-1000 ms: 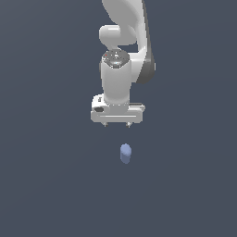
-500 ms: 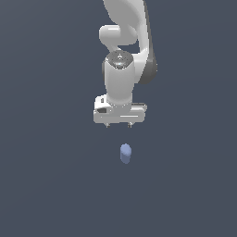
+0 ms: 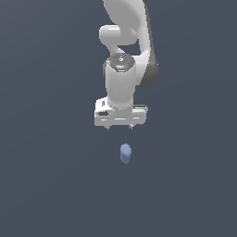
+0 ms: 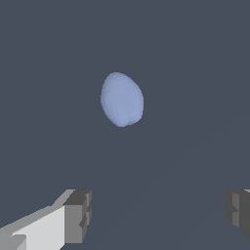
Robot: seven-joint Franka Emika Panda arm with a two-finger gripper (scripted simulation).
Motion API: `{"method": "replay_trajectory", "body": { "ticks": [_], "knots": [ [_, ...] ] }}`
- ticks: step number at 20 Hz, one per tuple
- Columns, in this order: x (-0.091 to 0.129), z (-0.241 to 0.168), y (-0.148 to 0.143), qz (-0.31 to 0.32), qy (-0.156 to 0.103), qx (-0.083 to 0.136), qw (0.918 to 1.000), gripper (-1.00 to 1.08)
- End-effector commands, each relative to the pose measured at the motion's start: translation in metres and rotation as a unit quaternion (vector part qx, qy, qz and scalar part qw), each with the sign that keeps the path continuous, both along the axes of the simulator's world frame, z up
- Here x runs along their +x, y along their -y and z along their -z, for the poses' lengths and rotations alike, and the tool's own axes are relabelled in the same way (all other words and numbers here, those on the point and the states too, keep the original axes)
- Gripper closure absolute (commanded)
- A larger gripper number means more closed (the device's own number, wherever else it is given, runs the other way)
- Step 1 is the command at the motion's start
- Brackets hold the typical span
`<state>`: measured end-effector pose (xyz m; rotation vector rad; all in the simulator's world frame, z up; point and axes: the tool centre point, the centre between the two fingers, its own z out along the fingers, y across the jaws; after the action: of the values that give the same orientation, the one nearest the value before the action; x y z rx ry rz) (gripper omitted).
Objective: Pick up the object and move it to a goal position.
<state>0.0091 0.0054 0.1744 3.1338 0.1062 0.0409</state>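
Note:
The object point(image 3: 125, 153) is a small light blue-purple cylinder with a rounded top. It stands upright on the dark grey floor, below my gripper in the exterior view. My white gripper point(image 3: 119, 127) hangs pointing down, apart from the object and not touching it. Its fingers are spread wide and hold nothing. In the wrist view the object point(image 4: 121, 99) shows as a blue oval ahead of the two grey fingertips point(image 4: 78, 215), which stand far apart.
The white arm point(image 3: 125, 51) rises behind the gripper toward the top of the exterior view. The floor point(image 3: 46, 176) is plain dark grey all around.
The gripper has moved slightly down toward the object in the exterior view. The object has not moved.

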Motion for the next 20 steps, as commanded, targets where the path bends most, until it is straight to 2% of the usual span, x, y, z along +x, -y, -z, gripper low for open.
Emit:
{"method": "replay_trajectory", "body": {
  "ticks": [1,13,20],
  "knots": [
    [0.006,0.002,-0.002,-0.012,-0.001,-0.001,0.9999,-0.92],
    [0.054,0.019,-0.02,-0.112,-0.01,-0.002,0.9937,-0.92],
    [0.071,0.026,-0.027,-0.148,-0.013,0.0,0.9889,-0.92]
  ]
}}
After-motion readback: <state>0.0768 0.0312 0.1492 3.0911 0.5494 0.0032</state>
